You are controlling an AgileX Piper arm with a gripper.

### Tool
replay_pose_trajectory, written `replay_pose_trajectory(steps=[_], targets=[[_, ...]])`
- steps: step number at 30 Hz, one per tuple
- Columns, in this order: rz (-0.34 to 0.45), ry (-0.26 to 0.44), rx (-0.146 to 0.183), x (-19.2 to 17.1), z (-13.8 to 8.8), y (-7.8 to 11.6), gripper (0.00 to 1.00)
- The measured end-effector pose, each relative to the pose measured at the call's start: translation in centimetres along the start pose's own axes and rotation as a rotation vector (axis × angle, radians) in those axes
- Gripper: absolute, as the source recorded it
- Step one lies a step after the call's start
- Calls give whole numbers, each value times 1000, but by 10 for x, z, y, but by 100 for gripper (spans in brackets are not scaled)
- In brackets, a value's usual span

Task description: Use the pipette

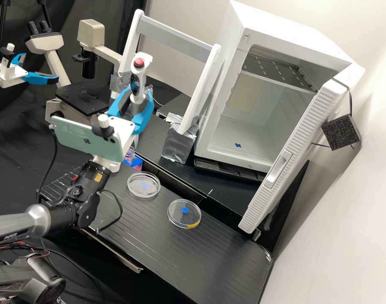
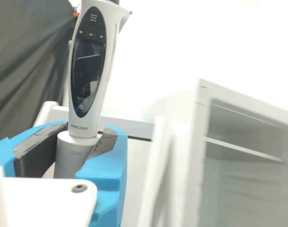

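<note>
My gripper [image 1: 133, 110] is shut on the pipette [image 1: 137, 79] in the high view, holding it nearly upright above the bench, in front of the white rack. The pipette has a white and grey body, a dark display and a red button on top. In the wrist view the gripper [image 2: 81, 150] has its dark pads on both sides of the grey lower barrel of the pipette [image 2: 89, 71]. Two round clear dishes lie on the black bench below: one dish [image 1: 144, 184] nearer the rack, another dish [image 1: 184, 214] further right, each with a blue mark.
The white rack [image 1: 176, 37] stands behind the pipette with foil-wrapped feet [image 1: 179, 143]. An open white incubator [image 1: 252, 126] is at the right, its door [image 1: 292, 156] swung out beside the bench [image 1: 226, 253]. A microscope [image 1: 91, 33] stands at the back left, near a second arm's gripper.
</note>
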Motion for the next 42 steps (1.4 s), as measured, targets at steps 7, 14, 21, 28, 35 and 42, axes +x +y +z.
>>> replay_pose_trajectory(steps=[7, 14, 21, 28, 35, 42], targets=[[75, -85, 23, -20, 7, 16, 0], [107, -153, 13, -36, 14, 16, 0], [104, -182, -14, -45, 17, 12, 0], [92, -190, -19, -47, 18, 10, 0], [97, -196, -24, -47, 18, 11, 0], [97, -196, -24, -47, 18, 11, 0]])
